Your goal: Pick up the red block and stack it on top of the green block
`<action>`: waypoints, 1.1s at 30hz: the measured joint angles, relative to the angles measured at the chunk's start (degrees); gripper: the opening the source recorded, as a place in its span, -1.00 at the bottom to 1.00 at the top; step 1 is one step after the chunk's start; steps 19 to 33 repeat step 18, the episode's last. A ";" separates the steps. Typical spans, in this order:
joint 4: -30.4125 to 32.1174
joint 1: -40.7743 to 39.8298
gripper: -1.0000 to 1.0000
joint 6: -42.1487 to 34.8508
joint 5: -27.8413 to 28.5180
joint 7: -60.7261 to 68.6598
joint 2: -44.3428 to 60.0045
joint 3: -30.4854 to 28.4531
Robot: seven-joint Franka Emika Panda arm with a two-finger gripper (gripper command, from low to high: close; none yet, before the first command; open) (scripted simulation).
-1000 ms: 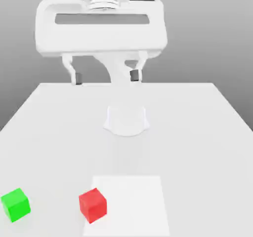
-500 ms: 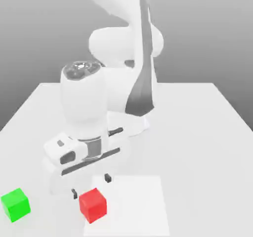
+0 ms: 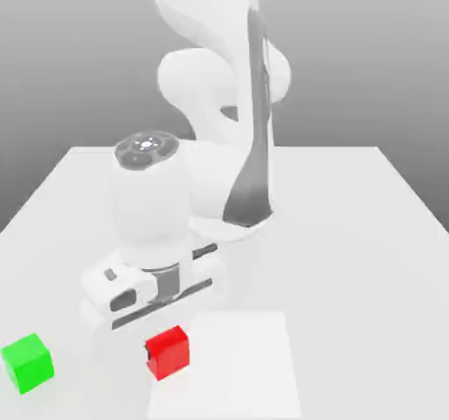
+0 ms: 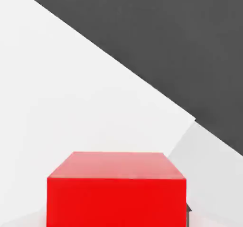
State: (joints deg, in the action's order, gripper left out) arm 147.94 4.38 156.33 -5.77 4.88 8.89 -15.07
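Green block [image 3: 28, 363] beside red block [image 3: 167, 353]

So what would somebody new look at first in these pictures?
Probably the bright red block, down at the front beneath the robot's hand, because it also looms big in the hand view. Next would come the bright green block, near the exterior view's left edge. The big white robot arm stands out too, reaching down over the pale table.
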 joint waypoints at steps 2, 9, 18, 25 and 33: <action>-1.89 -1.38 -1.00 -2.10 -0.39 -4.33 -0.03 -2.47; -9.90 -7.48 -1.00 -8.79 -3.71 -20.41 2.25 -11.72; -12.44 -12.43 1.00 -3.06 -12.74 -17.96 11.72 -8.69; -12.44 -12.43 1.00 -3.06 -12.74 -17.96 11.72 -8.69; -12.44 -12.43 1.00 -3.06 -12.74 -17.96 11.72 -8.69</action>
